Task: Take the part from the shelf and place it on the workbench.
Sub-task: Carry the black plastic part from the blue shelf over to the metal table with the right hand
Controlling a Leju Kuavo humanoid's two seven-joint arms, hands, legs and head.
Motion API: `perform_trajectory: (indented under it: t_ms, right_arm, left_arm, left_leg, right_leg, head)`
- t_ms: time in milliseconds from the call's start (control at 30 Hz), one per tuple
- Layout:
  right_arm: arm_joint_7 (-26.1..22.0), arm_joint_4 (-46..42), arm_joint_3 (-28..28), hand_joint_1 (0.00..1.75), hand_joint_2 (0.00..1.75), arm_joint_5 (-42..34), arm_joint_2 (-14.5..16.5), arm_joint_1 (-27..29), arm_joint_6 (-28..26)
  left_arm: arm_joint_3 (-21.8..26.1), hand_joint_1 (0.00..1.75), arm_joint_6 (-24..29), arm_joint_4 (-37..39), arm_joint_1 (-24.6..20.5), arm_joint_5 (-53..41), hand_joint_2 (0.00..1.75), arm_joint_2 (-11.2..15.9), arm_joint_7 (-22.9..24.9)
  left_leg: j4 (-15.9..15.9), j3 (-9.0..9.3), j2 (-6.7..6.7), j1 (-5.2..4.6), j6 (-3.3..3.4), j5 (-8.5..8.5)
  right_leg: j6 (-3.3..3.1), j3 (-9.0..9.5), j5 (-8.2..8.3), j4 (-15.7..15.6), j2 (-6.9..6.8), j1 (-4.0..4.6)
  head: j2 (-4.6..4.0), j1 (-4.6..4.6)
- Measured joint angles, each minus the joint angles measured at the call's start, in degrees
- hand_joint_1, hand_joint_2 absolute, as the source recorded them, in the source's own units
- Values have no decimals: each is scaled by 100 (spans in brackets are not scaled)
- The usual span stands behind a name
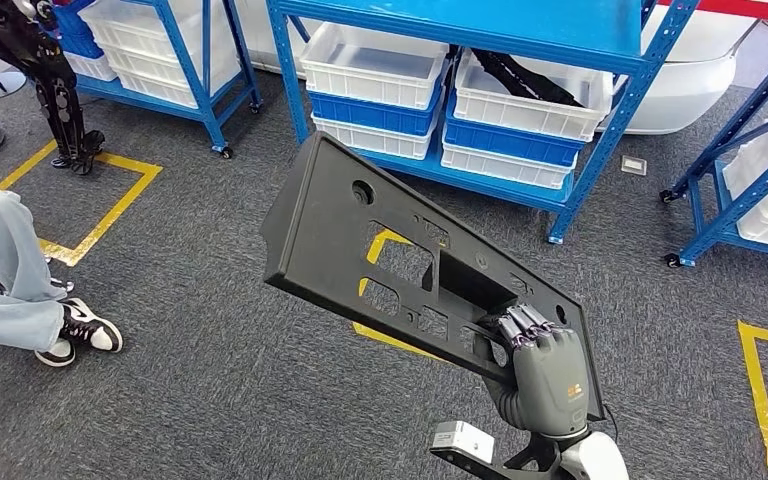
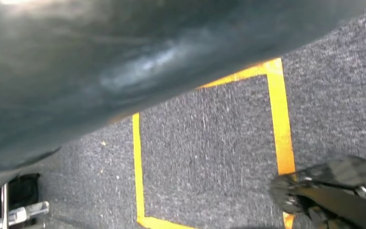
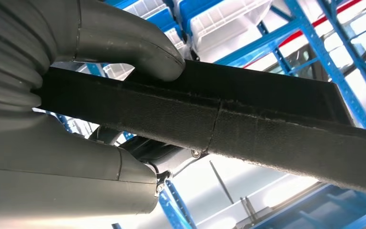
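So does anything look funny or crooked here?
Yes. The right hand holds the big dark part by one end only, so it hangs tilted over the floor. Nothing looks broken or spilled.

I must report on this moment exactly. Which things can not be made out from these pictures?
- Left hand: the blurred dark shape covering the left wrist view is too close to identify.
- Right hand: in the head view its fingers hook over the part, which hides their tips.
- Workbench: cannot be located.
- Person: cut off by the head view's left edge.
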Motion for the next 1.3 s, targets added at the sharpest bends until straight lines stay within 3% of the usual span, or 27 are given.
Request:
perform_trajectory:
  t_ms: [67,100,133,200,267,400,467,533,600,633,700,767,800,933,1100,1300]
  right_arm:
    - [0,0,-5,175,175,0,-4,8,0]
    - [0,0,-6,175,175,-1,-5,9,0]
    - [0,0,-7,175,175,-1,-6,9,0]
    - [0,0,-9,175,175,-1,-7,9,0]
    - [0,-3,-17,175,175,0,-9,7,-1]
    - [0,-17,-26,175,175,2,-11,13,-3]
    - [0,-26,-33,175,175,1,-13,10,-6]
    - [1,-29,-44,175,175,0,-16,16,-8]
    - [7,-28,-55,175,175,0,-19,27,-9]
    - [13,-28,-59,175,175,0,-20,30,-9]
    - [21,-29,-64,175,175,1,-20,30,-9]
    - [23,-32,-66,175,175,3,-19,30,-9]
    - [23,-33,-66,175,175,6,-19,30,-9]
    - [34,-43,-68,175,175,47,-25,40,-13]
    - [46,-46,-67,175,175,98,-36,56,-40]
    - [103,-86,-74,175,175,117,-80,127,-99]
  left_arm:
    - [3,0,0,1,-1,-3,0,-2,0]
    - [3,0,0,1,0,-5,0,-1,0]
    - [3,0,0,1,1,-5,0,3,0]
    - [3,0,0,2,-2,-5,0,11,0]
    - [3,0,0,3,-7,-5,0,4,-1]
    - [5,0,0,1,-11,-5,0,-2,0]
    - [5,0,0,1,-15,-5,0,0,0]
    - [5,0,0,1,-20,-5,0,2,1]
    - [5,0,0,1,-21,-10,0,2,7]
    - [5,0,-1,1,-20,-12,0,2,11]
    - [4,0,-3,1,-21,-14,0,-1,22]
    - [4,0,-7,1,-24,-14,0,-5,28]
    - [4,0,-8,1,-23,-15,0,-6,30]
    - [6,0,-12,1,-13,-24,0,-2,34]
    - [9,0,-16,1,-16,-67,0,-1,38]
    - [9,0,-14,1,-17,-120,0,4,39]
  left_leg:
    - [552,-205,38,21,-50,-219]
    - [553,-176,56,33,-69,-171]
    - [349,-50,75,47,-81,-40]
    - [-402,376,172,67,-92,263]
    - [-870,610,227,55,-44,380]
    - [-919,557,123,21,142,402]
    - [-939,539,71,31,230,433]
    - [-940,506,13,20,284,449]
    - [-940,481,-58,3,306,463]
    - [-940,477,-96,-3,311,471]
    - [-940,477,-172,-7,302,490]
    - [-935,477,-232,-27,261,508]
    - [-940,477,-249,-35,235,517]
    - [-961,484,-236,-46,328,498]
    - [-1025,508,-230,-33,222,577]
    - [-1035,497,-229,-31,202,587]
  right_leg:
    - [2,-2,-1,5,-70,1]
    - [4,3,-2,7,-101,-3]
    - [11,12,-7,9,-125,-10]
    - [57,35,-34,23,-170,-21]
    - [132,31,-66,58,-207,13]
    - [250,-11,-91,65,-233,35]
    - [236,-206,-301,448,-124,26]
    - [177,-598,-621,1232,-16,28]
    - [182,-863,-744,1725,14,33]
    - [211,-837,-677,1649,23,35]
    - [262,-472,-379,910,79,45]
    - [237,-150,-155,238,149,75]
    - [205,-89,-110,92,169,90]
    - [194,-95,-52,44,151,103]
    - [157,-92,-31,52,151,116]
    - [156,-86,-32,59,151,117]
  head:
    - [0,2]
    - [0,-1]
    - [0,1]
    - [0,-4]
    - [0,-8]
    - [0,-8]
    - [0,3]
    - [0,14]
    - [0,17]
    - [0,17]
    - [0,19]
    - [0,18]
    - [0,17]
    - [0,12]
    - [0,13]
    - [0,14]
